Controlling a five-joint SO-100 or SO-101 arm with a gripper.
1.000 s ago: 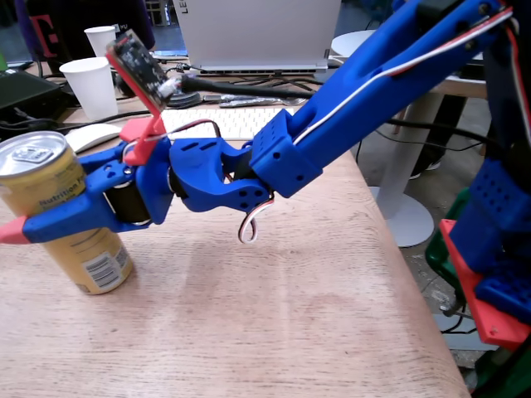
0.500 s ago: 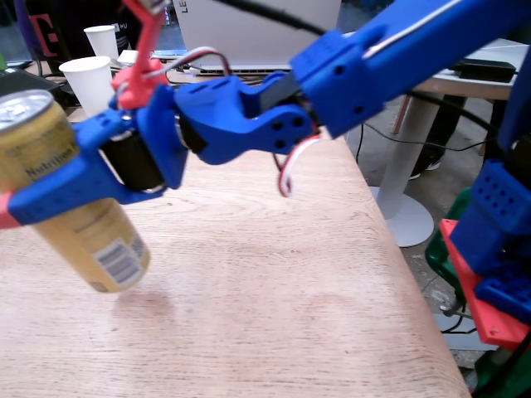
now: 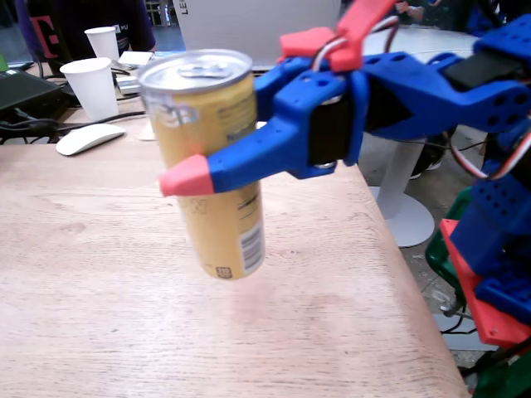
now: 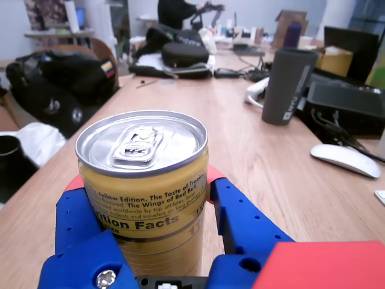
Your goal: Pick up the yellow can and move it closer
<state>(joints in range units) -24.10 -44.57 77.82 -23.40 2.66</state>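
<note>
The yellow can is a tall slim drink can with a silver pull-tab top and a barcode low on its side. It hangs tilted a little above the wooden table. My blue gripper with red fingertips is shut on its upper half; the far finger is hidden behind the can. In the wrist view the can fills the near centre, with its label text facing the camera. There the gripper clasps it from both sides.
Two white paper cups and a white mouse sit at the table's far left. The table's right edge drops off beside the arm. The wrist view shows a grey tumbler, a mouse and a black bag.
</note>
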